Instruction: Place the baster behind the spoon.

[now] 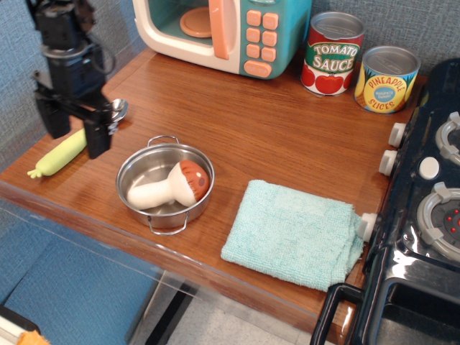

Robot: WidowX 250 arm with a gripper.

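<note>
The pincer (73,136) hangs released, empty, over the spoon (72,144) at the bench's (273,136) left edge. Right of it, the baster (169,185) lies tilted inside the steel pot (164,187). Its rounded stem could slip, or the pot rim block a finger.

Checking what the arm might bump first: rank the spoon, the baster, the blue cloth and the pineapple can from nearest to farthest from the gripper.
From the gripper:
1. Spoon, directly beneath it at the left edge.
2. Baster, lying in the pot to its right.
3. Blue cloth, front middle.
4. Pineapple can, back right.
</note>
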